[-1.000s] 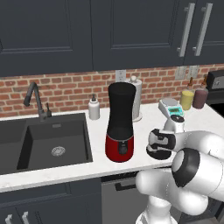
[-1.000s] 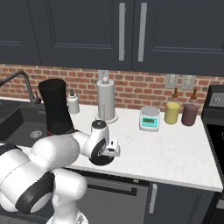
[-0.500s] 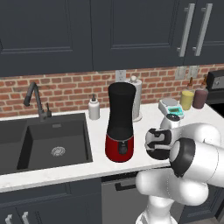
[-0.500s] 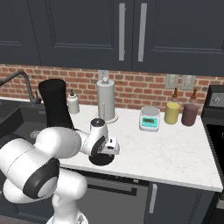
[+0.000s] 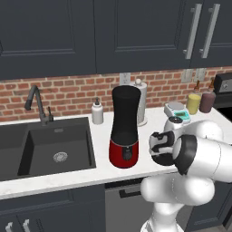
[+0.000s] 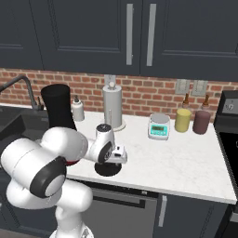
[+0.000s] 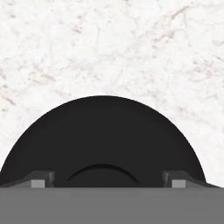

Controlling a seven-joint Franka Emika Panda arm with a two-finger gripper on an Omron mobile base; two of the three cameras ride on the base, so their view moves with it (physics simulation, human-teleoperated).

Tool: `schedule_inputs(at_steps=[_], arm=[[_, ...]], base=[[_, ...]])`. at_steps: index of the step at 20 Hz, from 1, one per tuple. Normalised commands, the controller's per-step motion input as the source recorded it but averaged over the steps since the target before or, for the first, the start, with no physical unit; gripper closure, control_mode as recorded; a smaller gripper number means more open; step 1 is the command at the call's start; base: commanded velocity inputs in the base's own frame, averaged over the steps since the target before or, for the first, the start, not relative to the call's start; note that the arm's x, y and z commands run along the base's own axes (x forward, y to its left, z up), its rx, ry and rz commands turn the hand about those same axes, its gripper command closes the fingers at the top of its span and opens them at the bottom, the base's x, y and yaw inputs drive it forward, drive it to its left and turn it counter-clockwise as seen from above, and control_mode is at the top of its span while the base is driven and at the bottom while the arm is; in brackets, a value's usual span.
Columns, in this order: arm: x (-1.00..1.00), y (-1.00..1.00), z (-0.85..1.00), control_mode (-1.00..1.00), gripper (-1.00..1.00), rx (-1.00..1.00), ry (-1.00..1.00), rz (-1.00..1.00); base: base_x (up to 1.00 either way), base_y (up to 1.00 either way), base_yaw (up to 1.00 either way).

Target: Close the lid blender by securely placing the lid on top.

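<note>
- My gripper (image 7: 107,181) points straight down at the lid (image 7: 103,140), its two fingertips (image 7: 41,179) spread wide, one on each side of the raised knob, with nothing between them.
- From the right base camera my gripper (image 6: 109,160) sits just above the lid (image 6: 108,169), which lies flat on the white counter (image 6: 186,162) near its front edge.
- I cannot tell whether the fingertips touch the lid or hang just off it.
- From the left base camera my gripper (image 5: 159,149) is to the right of the blender (image 5: 125,128), near it but apart.
- The blender stands upright on the counter (image 5: 90,174), just right of the sink (image 5: 54,147); its black jar is open at the top.
- Behind the blender, by the brick wall, stand a soap dispenser (image 5: 97,112) and a paper towel roll (image 5: 141,102).
- Farther right of the blender along the wall are a small kitchen scale (image 6: 159,126), a yellow jar (image 6: 183,120) and a dark red jar (image 6: 201,122).
</note>
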Motion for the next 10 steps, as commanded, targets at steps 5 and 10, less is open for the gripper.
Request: schedule_inputs(at_steps=[5,10], arm=[[-0.02,0.0,-0.36,-1.0,1.0,-0.01,0.07,0.0],[0.0,0.0,-0.1,-1.0,1.0,0.0,0.01,0.0]], base=[[0.0,0.0,0.0],[0.0,0.0,0.0]])
